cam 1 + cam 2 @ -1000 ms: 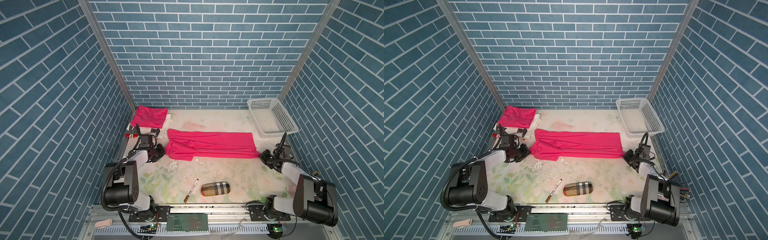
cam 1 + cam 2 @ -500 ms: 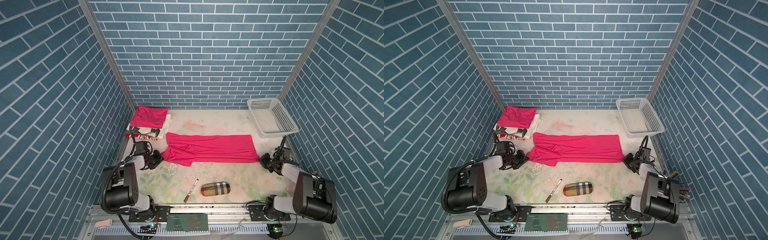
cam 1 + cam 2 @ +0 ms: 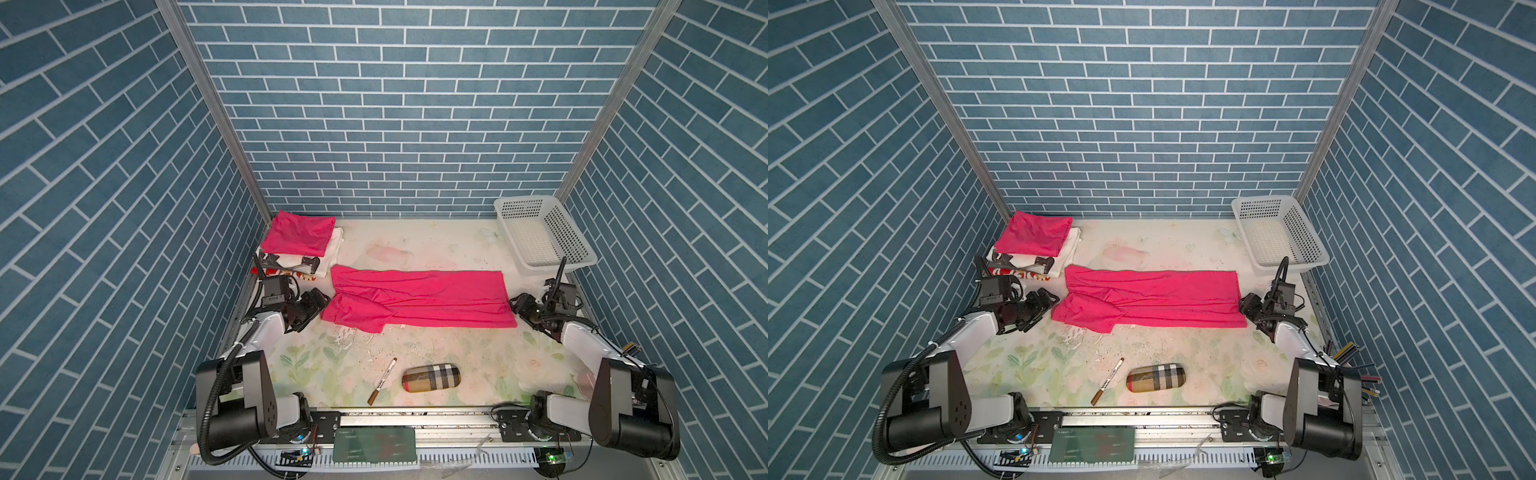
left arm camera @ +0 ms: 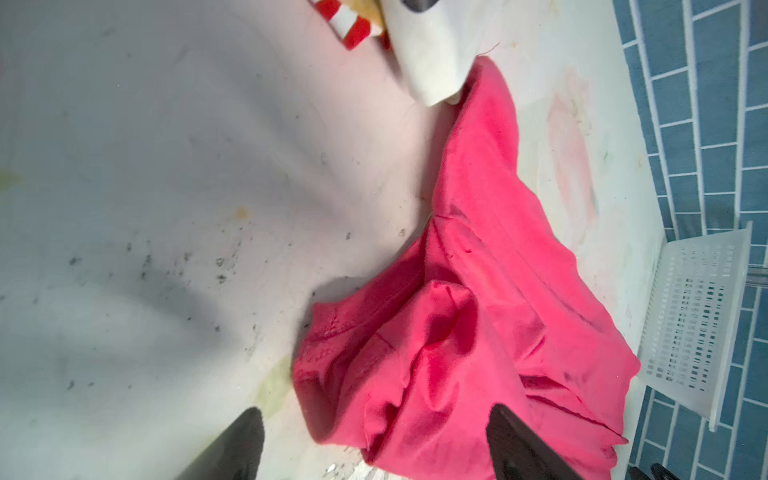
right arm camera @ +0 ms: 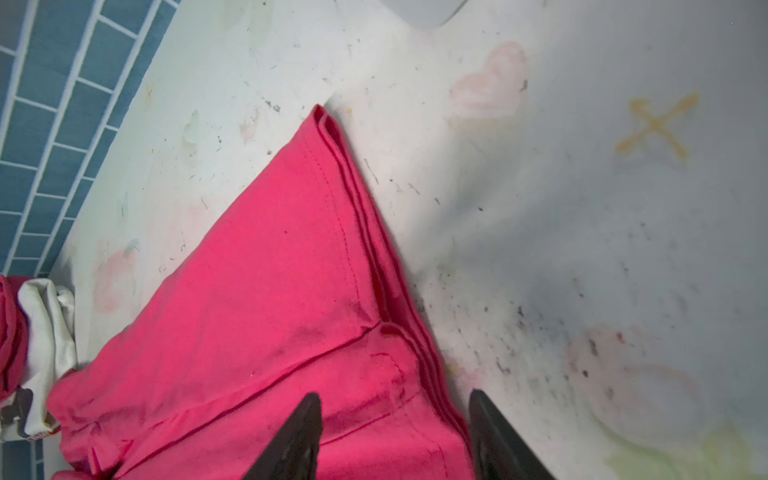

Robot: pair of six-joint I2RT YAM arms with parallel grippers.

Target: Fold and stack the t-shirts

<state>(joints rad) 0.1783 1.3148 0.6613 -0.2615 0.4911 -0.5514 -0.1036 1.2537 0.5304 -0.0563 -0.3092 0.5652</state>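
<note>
Now | t-shirt point(image 3: 419, 301) flat | between left fingers point(image 4: 232, 449), right fingers point(image 5: 299, 440) | both spread

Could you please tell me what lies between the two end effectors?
The long pink t-shirt lies stretched between them, as both top views show.

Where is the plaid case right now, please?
In both top views the plaid case lies near the table's front edge, just right of the marker pen.
</note>
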